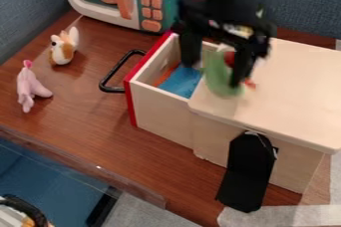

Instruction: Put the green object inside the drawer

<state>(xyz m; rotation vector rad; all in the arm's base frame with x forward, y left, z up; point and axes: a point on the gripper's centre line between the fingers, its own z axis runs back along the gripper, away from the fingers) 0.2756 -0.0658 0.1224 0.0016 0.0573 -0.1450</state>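
Pincer (214,75) looks spread open tbh, green thing (220,77) between its tips, right by the drawer (160,114).

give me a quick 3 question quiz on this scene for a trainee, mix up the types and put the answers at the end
1. Multiple choice: where is the green object?
a) at the gripper
b) beside the pink toy
c) in the microwave

2. True or false: the drawer is fully shut.

3. Short answer: which is nearer the microwave, the pink toy or the brown-and-white toy?

Key: 1. a; 2. false; 3. the brown-and-white toy
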